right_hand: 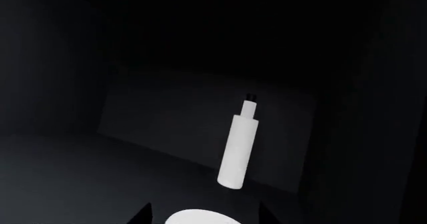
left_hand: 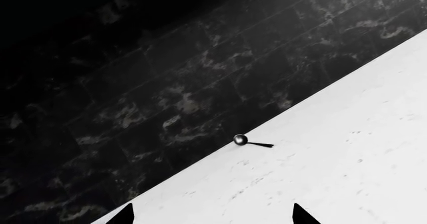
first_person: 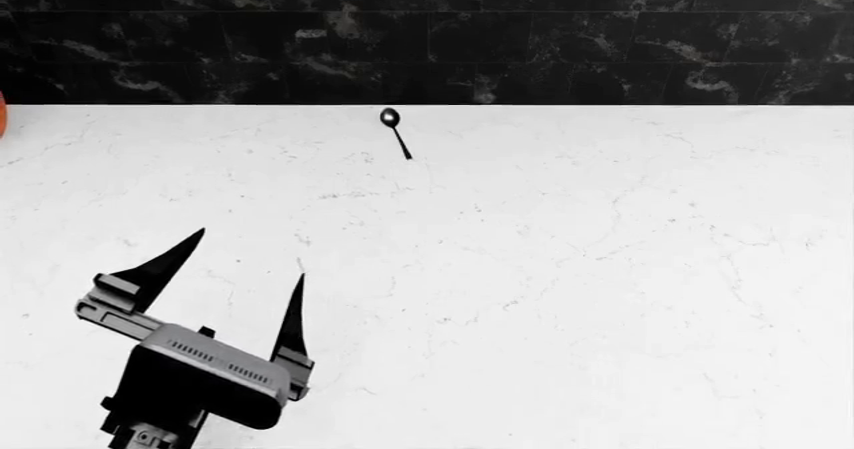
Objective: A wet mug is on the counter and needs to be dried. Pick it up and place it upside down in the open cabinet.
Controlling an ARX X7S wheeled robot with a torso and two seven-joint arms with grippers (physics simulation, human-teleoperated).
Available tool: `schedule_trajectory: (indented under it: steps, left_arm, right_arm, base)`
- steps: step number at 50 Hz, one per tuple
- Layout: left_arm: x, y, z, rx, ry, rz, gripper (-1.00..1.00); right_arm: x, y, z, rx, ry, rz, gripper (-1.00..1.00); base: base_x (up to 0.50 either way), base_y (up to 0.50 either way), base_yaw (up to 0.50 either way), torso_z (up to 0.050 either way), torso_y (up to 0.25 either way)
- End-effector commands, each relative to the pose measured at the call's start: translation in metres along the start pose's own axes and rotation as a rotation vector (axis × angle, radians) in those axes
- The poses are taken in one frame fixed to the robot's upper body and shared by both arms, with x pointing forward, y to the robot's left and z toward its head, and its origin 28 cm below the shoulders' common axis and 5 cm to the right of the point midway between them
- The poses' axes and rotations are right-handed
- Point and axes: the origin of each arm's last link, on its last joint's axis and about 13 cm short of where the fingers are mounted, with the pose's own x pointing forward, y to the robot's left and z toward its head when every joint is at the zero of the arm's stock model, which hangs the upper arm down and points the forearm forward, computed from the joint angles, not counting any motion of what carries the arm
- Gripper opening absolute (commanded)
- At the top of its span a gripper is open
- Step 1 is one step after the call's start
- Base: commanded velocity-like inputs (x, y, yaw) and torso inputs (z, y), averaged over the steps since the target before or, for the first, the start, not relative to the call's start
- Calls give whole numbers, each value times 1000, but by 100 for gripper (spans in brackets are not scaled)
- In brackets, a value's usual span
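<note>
Mug (right_hand: 202, 217): only a white curved sliver shows, sitting between the right gripper (right_hand: 203, 215) fingertips, inside a dark enclosure; whether the jaws clamp it or merely flank it, cannot tell. Beyond the gripper, well apart, a white bottle (right_hand: 239, 149) with a dark cap stands on the dark floor. Left gripper (first_person: 240, 274): fingers spread apart, nothing between them, hovering over the counter (first_person: 601, 289). Ahead of it, near the dark marbled wall (first_person: 534, 29), lies a small dark spoon (first_person: 394, 129).
</note>
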Motion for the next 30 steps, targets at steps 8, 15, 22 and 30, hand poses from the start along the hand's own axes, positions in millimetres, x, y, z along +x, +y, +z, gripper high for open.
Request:
schedule_trajectory:
  steps: [8, 15, 22, 30]
  left_arm:
    - [-3, 1, -6, -8, 14, 11, 100]
    - [-4, 0, -9, -13, 20, 13, 100]
    - [-6, -1, -12, -18, 29, 11, 100]
    - [-7, 0, -13, -23, 33, 15, 100]
  right_arm:
    - [7, -5, -42, -16, 84, -116, 100]
    - [9, -6, -28, -96, -41, -129, 100]
    - [9, -6, -15, -138, -119, -117, 100]
    - [6, -6, 2, -176, -194, -109, 100]
  base:
    - [0, 0, 0, 0, 0]
    - [0, 0, 0, 0, 0]
    - [0, 0, 0, 3, 0]
    - [0, 0, 0, 3, 0]
